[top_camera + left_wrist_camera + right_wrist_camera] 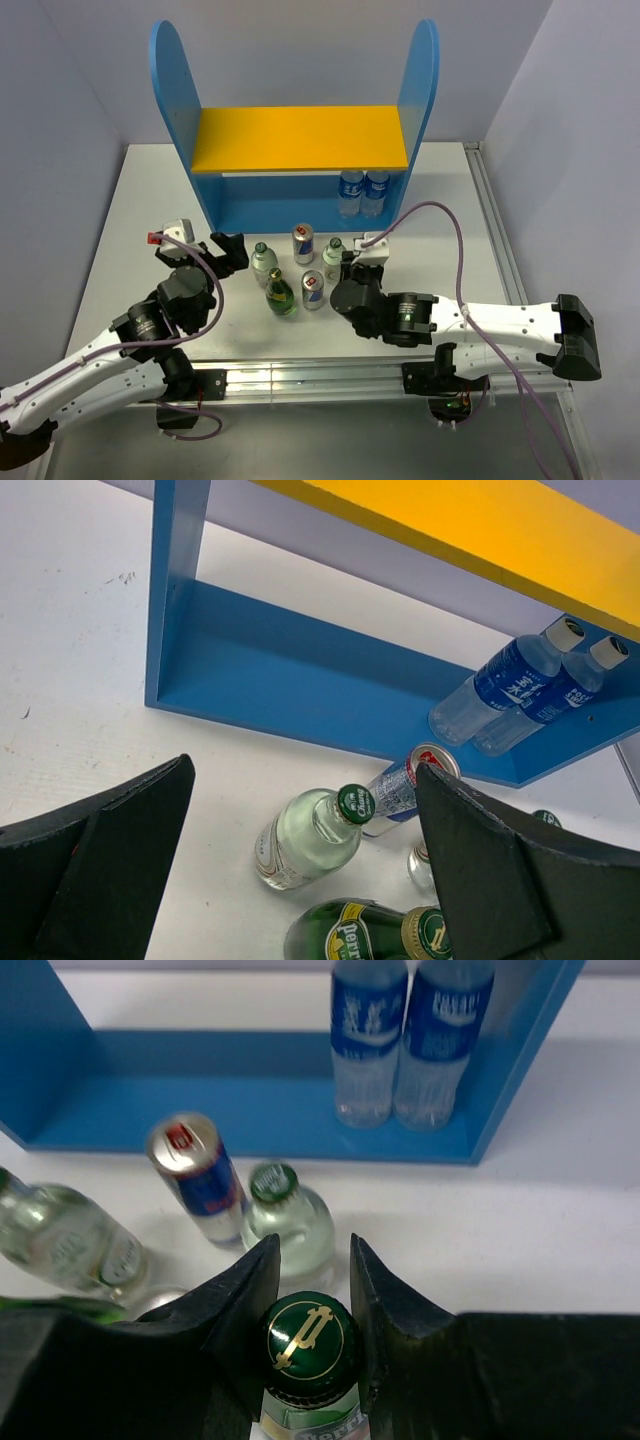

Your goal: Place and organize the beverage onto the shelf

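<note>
The blue shelf with its yellow-orange board stands at the back. In front stand a clear bottle, a second clear bottle, two cans and a dark green bottle. My right gripper is shut on the neck of the other dark green bottle, just under its gold-marked cap; in the top view the right gripper hides that bottle. My left gripper is open and empty, just left of the first clear bottle.
Two blue-labelled water bottles stand at the right end of the shelf's lower level. The drinks stand close together between the grippers. The right arm's cable loops over the table's right part.
</note>
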`<action>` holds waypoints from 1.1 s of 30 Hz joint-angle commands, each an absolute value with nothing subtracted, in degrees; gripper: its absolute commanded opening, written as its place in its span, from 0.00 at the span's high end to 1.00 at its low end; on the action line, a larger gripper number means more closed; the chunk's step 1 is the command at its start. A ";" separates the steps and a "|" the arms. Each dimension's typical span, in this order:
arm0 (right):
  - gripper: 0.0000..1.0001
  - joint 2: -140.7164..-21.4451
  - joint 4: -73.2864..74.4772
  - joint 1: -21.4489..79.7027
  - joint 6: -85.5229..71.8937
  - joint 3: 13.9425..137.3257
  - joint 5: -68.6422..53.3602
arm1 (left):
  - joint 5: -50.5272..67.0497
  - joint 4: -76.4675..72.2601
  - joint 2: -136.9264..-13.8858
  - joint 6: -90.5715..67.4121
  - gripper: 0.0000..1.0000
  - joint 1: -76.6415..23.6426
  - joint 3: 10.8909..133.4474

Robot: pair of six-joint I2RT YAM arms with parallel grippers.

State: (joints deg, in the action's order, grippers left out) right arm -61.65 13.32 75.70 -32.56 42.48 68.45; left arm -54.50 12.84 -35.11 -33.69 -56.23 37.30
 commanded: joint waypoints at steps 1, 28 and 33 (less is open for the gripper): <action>1.00 -58.98 2.77 75.41 -19.46 51.05 75.41 | -54.67 10.37 -33.84 -33.40 0.01 -56.43 36.56; 1.00 -83.21 -15.73 41.15 17.05 94.65 51.33 | -56.25 6.24 -32.61 -34.01 0.02 -56.43 30.68; 1.00 -88.50 -13.36 36.13 14.15 100.88 47.74 | -56.07 6.33 -32.52 -34.10 0.02 -56.43 30.67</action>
State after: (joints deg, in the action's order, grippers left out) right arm -88.77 -8.45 38.39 14.57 93.91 52.47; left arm -55.44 8.32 -33.04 -33.85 -56.25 30.83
